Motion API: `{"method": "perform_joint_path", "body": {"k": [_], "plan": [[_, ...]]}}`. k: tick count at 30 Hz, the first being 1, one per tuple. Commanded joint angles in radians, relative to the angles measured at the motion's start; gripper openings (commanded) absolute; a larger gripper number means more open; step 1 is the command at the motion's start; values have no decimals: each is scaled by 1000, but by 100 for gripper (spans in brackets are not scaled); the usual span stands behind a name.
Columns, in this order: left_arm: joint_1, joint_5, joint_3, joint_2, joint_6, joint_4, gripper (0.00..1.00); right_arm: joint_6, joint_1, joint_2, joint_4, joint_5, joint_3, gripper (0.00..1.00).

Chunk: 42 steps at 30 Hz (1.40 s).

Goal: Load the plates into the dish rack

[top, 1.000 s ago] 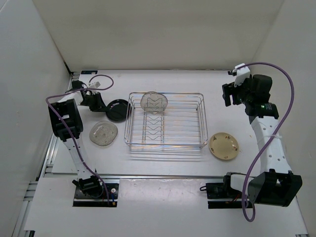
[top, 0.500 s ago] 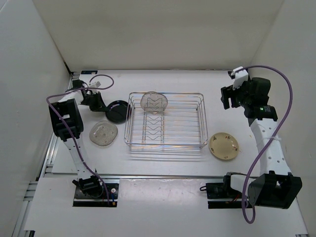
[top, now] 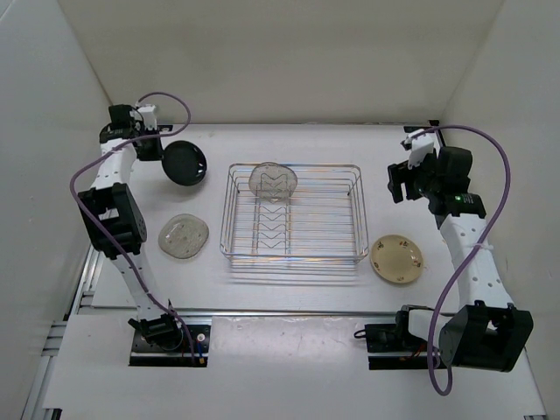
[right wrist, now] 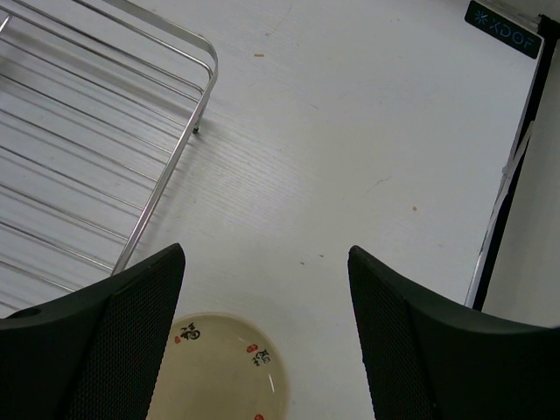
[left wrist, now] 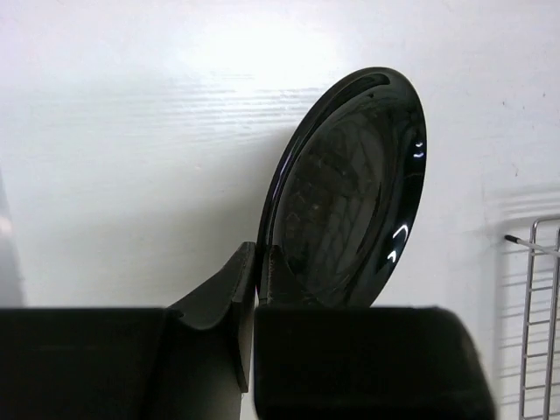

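My left gripper is shut on the rim of the glossy black plate and holds it lifted on edge at the back left, clear of the dish rack. In the left wrist view both fingers pinch the black plate's lower rim at my left gripper. A pale see-through plate stands upright in the rack's back row. A greyish translucent plate lies flat left of the rack. The cream-yellow plate lies right of the rack. My right gripper is open and empty above the table, beyond the cream plate.
White walls close in the table on the left, back and right. The rack's corner wires lie left of my right gripper. The rack's edge shows at the right of the left wrist view. A black strip runs along the table's right edge.
My left gripper has lifted the black plate from beside the rack's left side and carried it back and to the left. My right gripper has shifted slightly toward the rack.
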Motion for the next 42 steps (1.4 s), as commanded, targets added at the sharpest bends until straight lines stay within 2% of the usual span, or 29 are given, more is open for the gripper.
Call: {"method": "perform_joint_path", "body": {"k": [1,5,13,17,23,29,35,42], "plan": [[-27,-53,64,-129,44,11,10,5,-7,-23,40,-19,-17,79],[-119,-145,74,-218,147,11,10,-14,-7,-23,49,-19,-36,79],[-398,-358,33,-437,404,45,10,-25,-7,-23,79,-8,-84,79],[-502,-486,15,-508,550,80,10,-25,-7,-23,89,-8,-102,79],[-676,-569,-149,-640,731,119,10,-34,-7,-23,89,1,-102,79],[-759,-609,-315,-674,808,129,10,-34,-7,-23,99,1,-102,79],[-792,-563,-337,-674,774,129,10,-25,-7,-23,99,1,-112,79],[-814,-541,-304,-643,820,139,10,-16,-7,-23,118,-8,-136,79]]}}
